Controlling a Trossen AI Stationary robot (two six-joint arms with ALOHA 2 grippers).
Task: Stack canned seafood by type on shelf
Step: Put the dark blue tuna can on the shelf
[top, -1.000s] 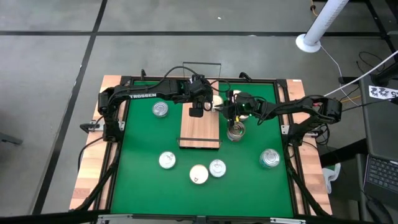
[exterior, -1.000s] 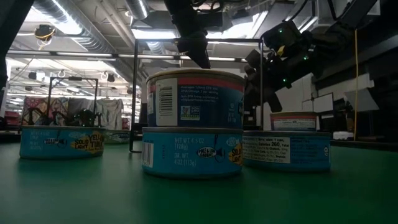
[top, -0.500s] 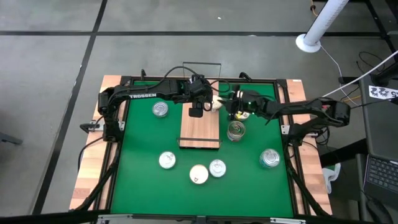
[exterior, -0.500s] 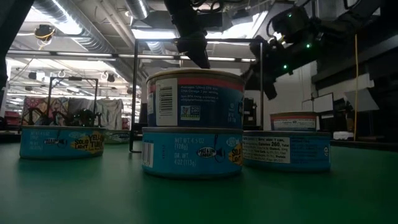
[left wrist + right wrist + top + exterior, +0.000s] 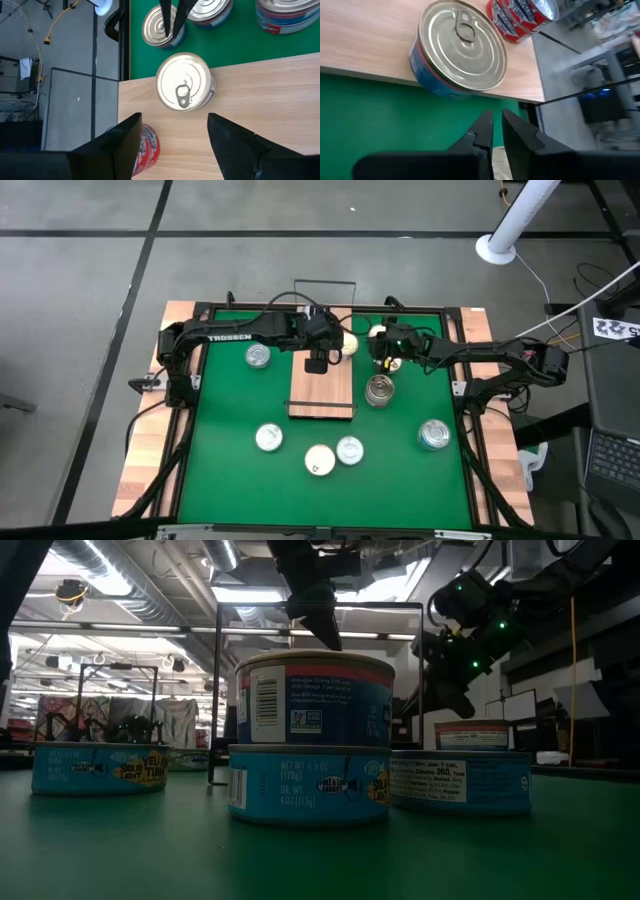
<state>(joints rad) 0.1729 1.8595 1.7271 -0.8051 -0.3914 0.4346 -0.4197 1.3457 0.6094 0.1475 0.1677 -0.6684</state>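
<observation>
Tin is sitting on the shelf just ahead of your right claw, whose fingers are nearly closed, gripping nothing.

Wood-grain shelf lies mid-table, holding a silver-topped tin and a red-labelled tin at its far end; other tins lie scattered around.

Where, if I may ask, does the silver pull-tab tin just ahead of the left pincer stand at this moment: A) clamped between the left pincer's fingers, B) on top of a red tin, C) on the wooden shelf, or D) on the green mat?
C: the left wrist view shows the pull-tab tin upright on the wood-grain shelf, near its edge, clear of the open left pincer.
</observation>
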